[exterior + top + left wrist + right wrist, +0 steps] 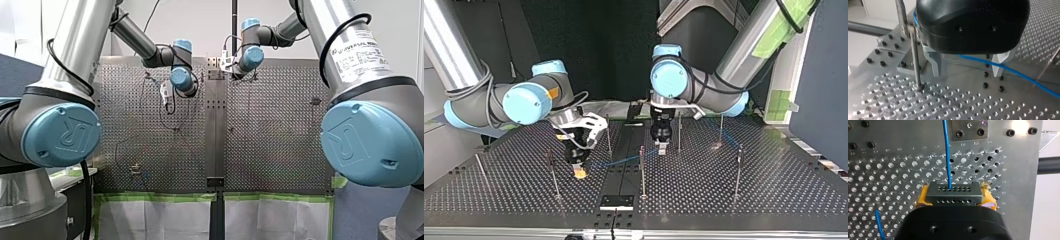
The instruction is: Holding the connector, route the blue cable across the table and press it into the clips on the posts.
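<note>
The connector sits clamped between the yellow pads of my right tool, low over the surface. The blue cable leaves it towards my left tool, whose fingers stand wide apart with the cable running loose between them, just beside a post. My worry is that nothing pins the cable there, so a pull from the right could drag it off line or snag it on that post

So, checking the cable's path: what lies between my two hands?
In the top view, the blue cable runs from my right hand toward my left hand, passing a thin post midway.
</note>
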`<state>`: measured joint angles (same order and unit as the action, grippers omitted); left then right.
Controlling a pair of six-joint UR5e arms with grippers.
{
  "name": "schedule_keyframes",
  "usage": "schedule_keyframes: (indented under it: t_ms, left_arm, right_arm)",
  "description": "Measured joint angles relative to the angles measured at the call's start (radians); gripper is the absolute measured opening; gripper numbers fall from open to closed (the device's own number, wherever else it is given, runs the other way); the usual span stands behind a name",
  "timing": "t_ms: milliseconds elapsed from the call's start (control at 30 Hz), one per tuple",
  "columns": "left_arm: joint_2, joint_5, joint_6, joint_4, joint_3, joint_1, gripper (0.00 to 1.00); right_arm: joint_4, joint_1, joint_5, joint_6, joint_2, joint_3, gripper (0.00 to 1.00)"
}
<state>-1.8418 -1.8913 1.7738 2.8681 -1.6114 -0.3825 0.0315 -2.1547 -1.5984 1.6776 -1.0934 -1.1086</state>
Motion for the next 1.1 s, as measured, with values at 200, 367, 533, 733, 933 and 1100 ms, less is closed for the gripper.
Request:
schedule_keyframes:
  t_ms: [200, 367, 533, 733, 933, 1100]
  left_arm:
    - [0.05, -0.002, 0.001, 0.0, -0.043, -0.022, 1.0]
    - [0.095, -0.002, 0.004, -0.02, -0.086, -0.034, 1.0]
    - [0.137, -0.002, -0.001, -0.025, -0.124, -0.049, 1.0]
    - [0.186, -0.011, -0.031, -0.033, -0.141, -0.08, 1.0]
    - [0.198, -0.056, -0.08, -0.078, -0.141, -0.129, 1.0]
    - [0.192, -0.098, -0.122, -0.102, -0.13, -0.171, 1.0]
  right_arm:
    - [0.001, 0.0, 0.0, 0.0, 0.0, -0.012, 0.0]
    - [0.001, 0.0, -0.003, 0.0, 0.0, -0.026, 0.0]
    - [0.0, 0.003, -0.004, 0.01, 0.0, -0.047, 0.0]
    - [0.001, 0.01, -0.005, 0.017, 0.0, -0.075, 0.0]
    - [0.003, 0.023, -0.006, 0.024, 0.0, -0.097, 0.0]
    - [0.003, 0.041, -0.006, 0.03, 0.0, -0.1, 0.0]
